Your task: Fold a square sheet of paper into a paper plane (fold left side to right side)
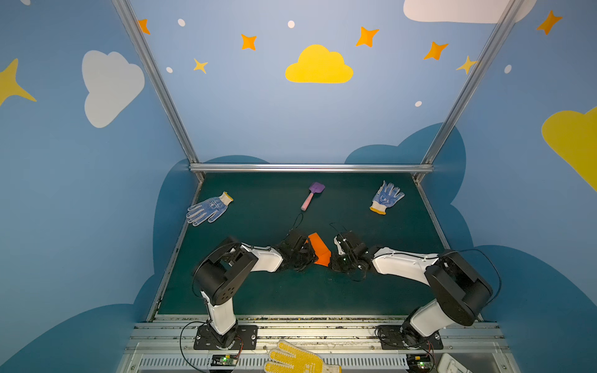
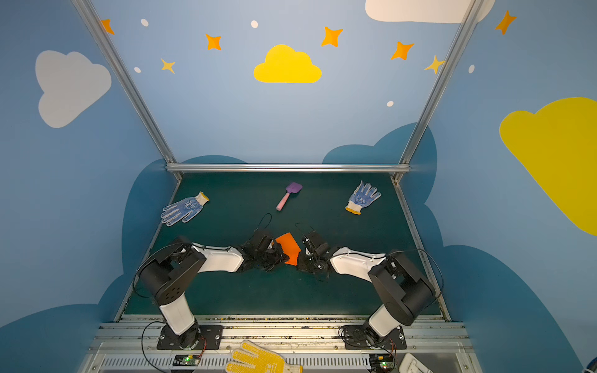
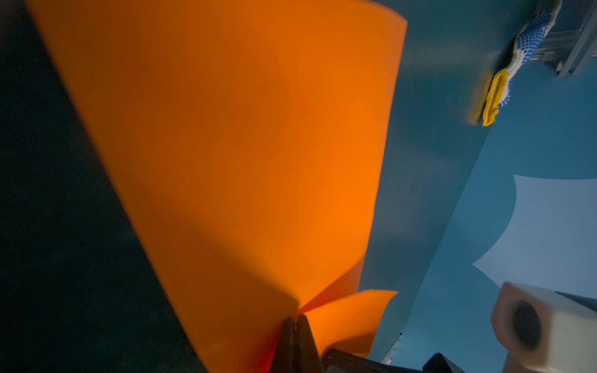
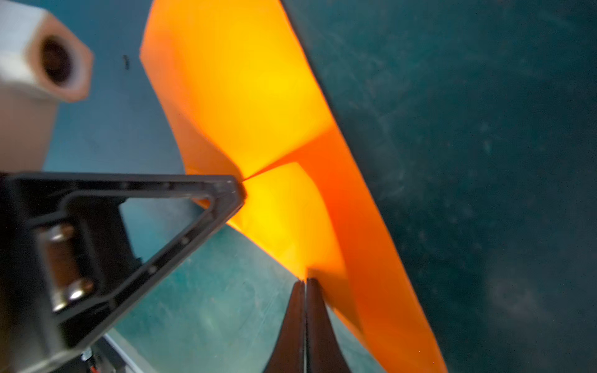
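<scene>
Yellow glove lies on the near rail, well short of the paper. Green mat lies under that curled orange paper; left gripper is clamped on its left side, right gripper pinched on its right. Beyond the paper lies a spatula.

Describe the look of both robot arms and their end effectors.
The left arm and right arm each have glossy white link shells, bulky black joint housings and thin black cable loops, bolted to black base plates. The left end effector and right end effector have slim, dark, tapering fingers.
</scene>
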Controlling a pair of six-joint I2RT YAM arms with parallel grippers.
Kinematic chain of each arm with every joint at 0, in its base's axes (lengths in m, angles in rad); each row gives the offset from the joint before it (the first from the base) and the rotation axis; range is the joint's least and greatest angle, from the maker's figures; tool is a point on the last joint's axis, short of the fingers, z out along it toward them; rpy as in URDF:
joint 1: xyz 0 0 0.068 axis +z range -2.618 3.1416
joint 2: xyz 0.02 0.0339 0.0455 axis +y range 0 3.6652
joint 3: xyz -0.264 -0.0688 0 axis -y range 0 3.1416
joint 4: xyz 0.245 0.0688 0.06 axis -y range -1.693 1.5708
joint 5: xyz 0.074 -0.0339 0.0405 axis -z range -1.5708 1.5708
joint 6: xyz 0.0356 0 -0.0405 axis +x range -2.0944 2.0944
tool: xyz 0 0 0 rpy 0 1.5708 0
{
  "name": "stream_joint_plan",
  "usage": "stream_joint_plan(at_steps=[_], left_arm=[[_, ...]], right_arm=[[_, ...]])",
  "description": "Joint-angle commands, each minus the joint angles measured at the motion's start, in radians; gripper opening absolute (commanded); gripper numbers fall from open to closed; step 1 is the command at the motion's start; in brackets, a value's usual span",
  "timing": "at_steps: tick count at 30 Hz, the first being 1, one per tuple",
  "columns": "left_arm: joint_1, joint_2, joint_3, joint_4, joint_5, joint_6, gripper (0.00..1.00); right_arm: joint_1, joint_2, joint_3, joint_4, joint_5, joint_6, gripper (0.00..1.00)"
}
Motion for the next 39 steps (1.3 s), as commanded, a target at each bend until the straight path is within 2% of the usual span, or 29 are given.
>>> stream_joint_plan(at_steps=[1,6,9,13,25,39], left_arm=[[0.013,0.024,-0.019,-0.176,-0.083,0.034,0.04],[0.032,-0.035,0.023,-0.203,-0.034,0.196,0.04],[0.031,-0.072,0.082,-0.299,0.008,0.309,0.04],[0.021,-0.101,0.129,-0.397,0.021,0.394,0.04],[-0.053,0.006,0.186,-0.325,0.093,0.407,0.04],[-0.076,0.079,0.213,-0.310,0.066,0.410,0.04]], right_arm=[[-0.018,0.029,-0.012,0.018,0.016,-0.019,0.00],[-0.035,0.036,-0.039,0.024,-0.001,-0.020,0.00],[-0.041,0.036,-0.044,0.023,-0.008,-0.016,0.00],[-0.045,0.041,-0.045,0.025,-0.014,-0.013,0.00],[-0.049,0.058,-0.073,0.034,-0.027,-0.009,0.00],[-0.052,0.055,-0.078,0.030,-0.031,-0.006,0.00]])
